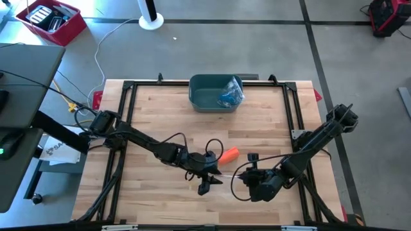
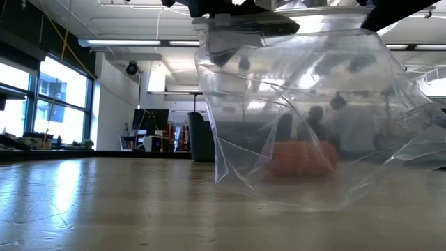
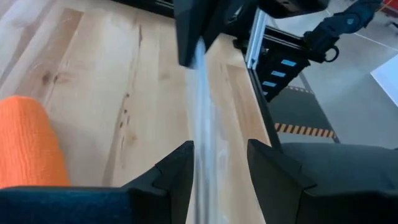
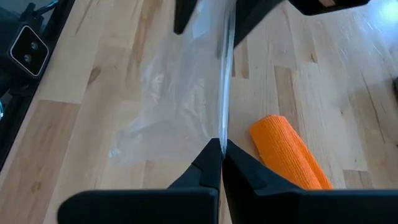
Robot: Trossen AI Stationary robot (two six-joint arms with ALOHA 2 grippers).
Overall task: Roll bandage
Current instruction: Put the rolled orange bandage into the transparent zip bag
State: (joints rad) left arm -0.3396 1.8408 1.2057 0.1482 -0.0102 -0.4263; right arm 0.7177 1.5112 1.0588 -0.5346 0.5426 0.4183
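Overhead: left gripper (image 1: 207, 181) and right gripper (image 1: 247, 176) meet near the table's (image 1: 160, 115) front edge, orange bandage roll (image 1: 230, 154) just beside them. Low view: clear plastic bag (image 2: 300, 118) hangs upright, roll behind it. Left wrist: fingers (image 3: 177, 177) straddle the bag's edge, gap visible. Right wrist: jaws clenched on the bag's edge, roll lying beside.

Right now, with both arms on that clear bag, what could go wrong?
1. The right end effector is shut on only a thin edge of the clear plastic bag; the film could slip out.
2. The left end effector straddles the same edge with its jaws apart, so it may not share the load.
3. The orange bandage roll lies on the table outside the bag; the hanging bag could nudge it and roll it away.
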